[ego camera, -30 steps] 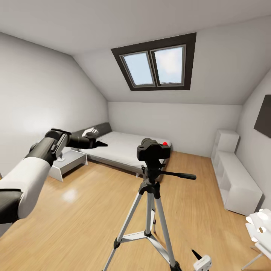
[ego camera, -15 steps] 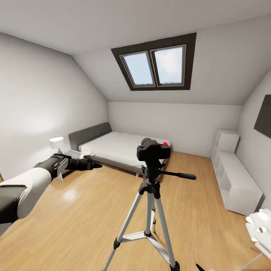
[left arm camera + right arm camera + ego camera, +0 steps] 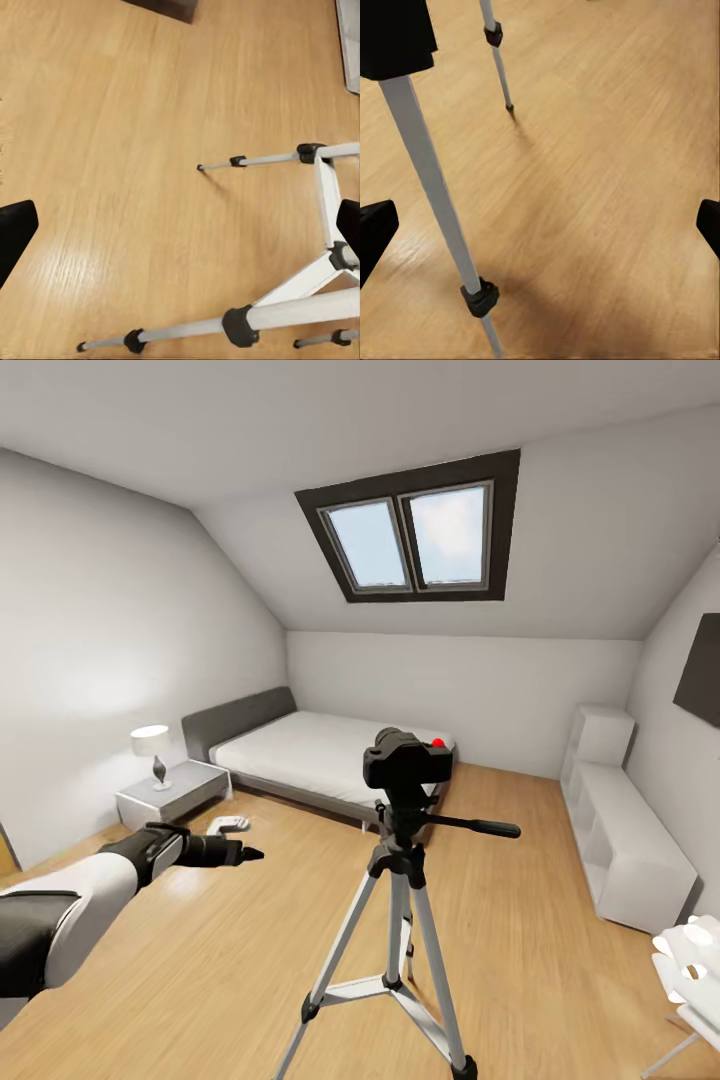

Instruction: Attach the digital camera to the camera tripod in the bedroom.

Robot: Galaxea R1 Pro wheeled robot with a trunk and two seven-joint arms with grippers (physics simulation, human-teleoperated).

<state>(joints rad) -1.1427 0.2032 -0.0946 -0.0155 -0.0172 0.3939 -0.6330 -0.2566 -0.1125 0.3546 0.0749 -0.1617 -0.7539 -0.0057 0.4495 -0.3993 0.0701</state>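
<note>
The digital camera [image 3: 405, 760], black with a red button [image 3: 438, 742], sits on the head of the camera tripod [image 3: 398, 890] in the middle of the bedroom. The tripod's pan handle [image 3: 480, 826] points right. My left gripper [image 3: 245, 852] hangs low to the left of the tripod, well apart from it, open and holding nothing. The left wrist view looks down between its open fingertips [image 3: 15, 232] at the tripod legs [image 3: 322, 292] on the wood floor. In the right wrist view my right gripper [image 3: 541, 229] is open beside a silver tripod leg [image 3: 431, 187].
A grey bed [image 3: 320, 750] stands against the back wall under the skylight [image 3: 420, 535]. A white nightstand [image 3: 172, 790] with a lamp [image 3: 152, 745] is at the left. A white shelf unit [image 3: 620, 840] lines the right wall below a dark wall panel [image 3: 700, 675].
My left arm has dropped from headboard height to low over the floor. The right gripper's tip has slipped off the bottom of the head view. Camera and tripod have not moved.
</note>
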